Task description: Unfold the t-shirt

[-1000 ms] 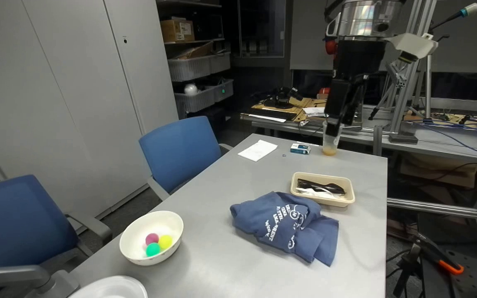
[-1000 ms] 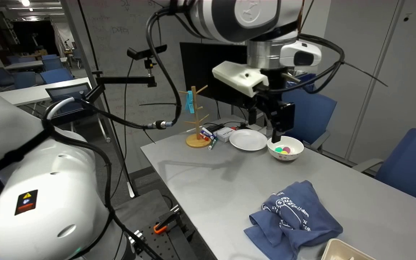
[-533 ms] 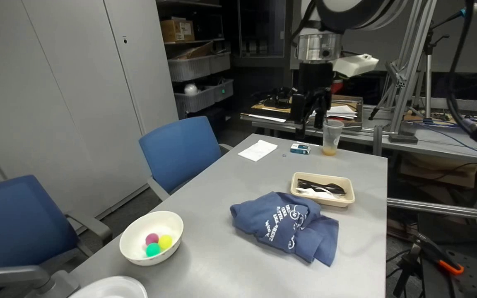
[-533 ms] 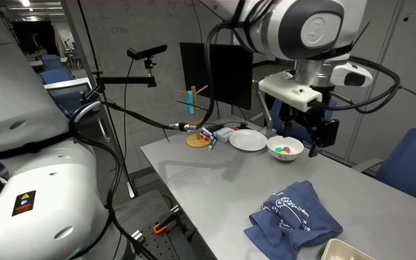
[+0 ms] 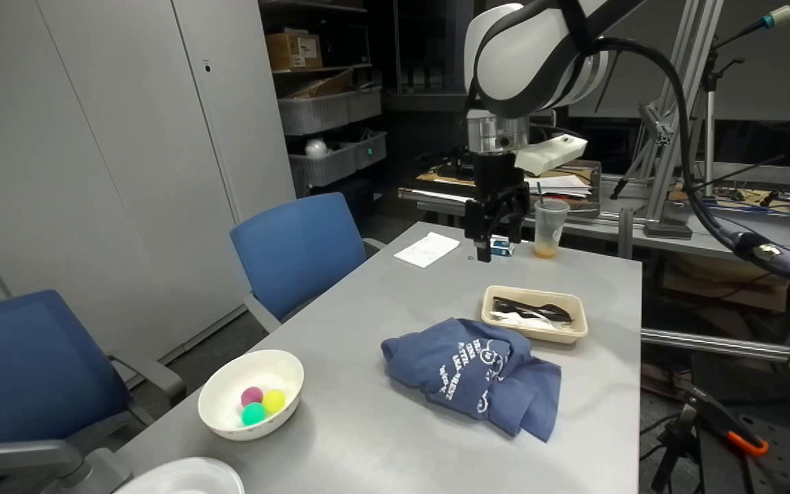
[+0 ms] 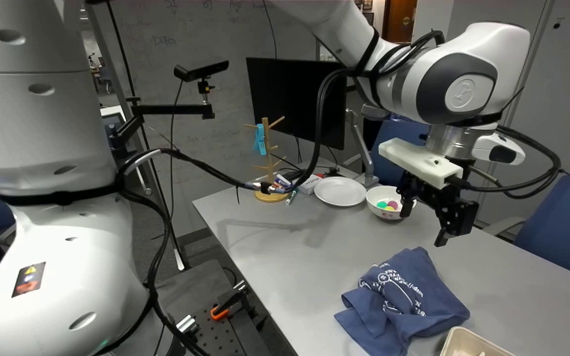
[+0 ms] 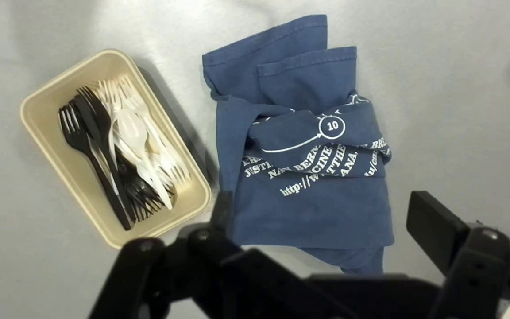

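Note:
A blue t-shirt with white print lies crumpled and folded over itself on the grey table. It shows in both exterior views and in the wrist view. In the wrist view two hemmed layers stick out at the top and a small flap shows at the bottom. My gripper is open and empty, above the table and apart from the shirt, in both exterior views. In the wrist view its fingers stand wide apart, with the lower part of the shirt seen between them.
A beige tray of black and white plastic cutlery stands right beside the shirt; it also shows in the wrist view. A white bowl with coloured balls, a white plate, a cup and a wooden stand are on the table.
The arm has reached farther out over the table and come down, bringing my open gripper lower and nearer the shirt. The shirt and the other objects have not moved.

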You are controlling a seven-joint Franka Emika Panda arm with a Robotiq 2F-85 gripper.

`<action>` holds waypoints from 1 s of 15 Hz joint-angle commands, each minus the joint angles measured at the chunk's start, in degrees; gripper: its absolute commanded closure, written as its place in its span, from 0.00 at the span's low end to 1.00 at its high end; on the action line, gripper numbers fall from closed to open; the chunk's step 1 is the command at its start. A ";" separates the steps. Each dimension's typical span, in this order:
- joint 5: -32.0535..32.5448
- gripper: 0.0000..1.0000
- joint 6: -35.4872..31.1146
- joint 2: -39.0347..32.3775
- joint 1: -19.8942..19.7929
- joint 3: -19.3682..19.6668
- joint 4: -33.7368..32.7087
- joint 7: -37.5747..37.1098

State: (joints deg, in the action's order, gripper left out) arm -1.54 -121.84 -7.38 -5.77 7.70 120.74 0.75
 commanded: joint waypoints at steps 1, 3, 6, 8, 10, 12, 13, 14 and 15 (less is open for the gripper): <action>0.07 0.00 0.18 0.36 -0.44 -0.46 -0.14 -0.03; 0.79 0.00 -0.33 0.07 -0.36 -0.40 -0.60 -0.50; 1.08 0.00 -1.69 -4.39 -0.68 -0.29 -3.29 1.13; 1.25 0.00 -3.45 -7.82 -0.99 -0.10 -5.22 1.30; 1.85 0.04 -5.85 -11.40 -1.24 0.18 -7.16 0.96; 2.90 0.06 -6.76 -15.23 -1.60 0.41 -9.88 1.00; 3.61 0.04 -6.86 -16.89 -1.71 0.54 -11.18 0.79; 4.16 0.02 -6.66 -18.27 -1.83 0.59 -12.38 0.73; 4.45 0.01 -6.60 -19.31 -1.93 0.61 -13.22 0.64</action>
State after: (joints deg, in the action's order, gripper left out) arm 1.15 -128.73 -21.92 -7.08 8.25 112.67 0.86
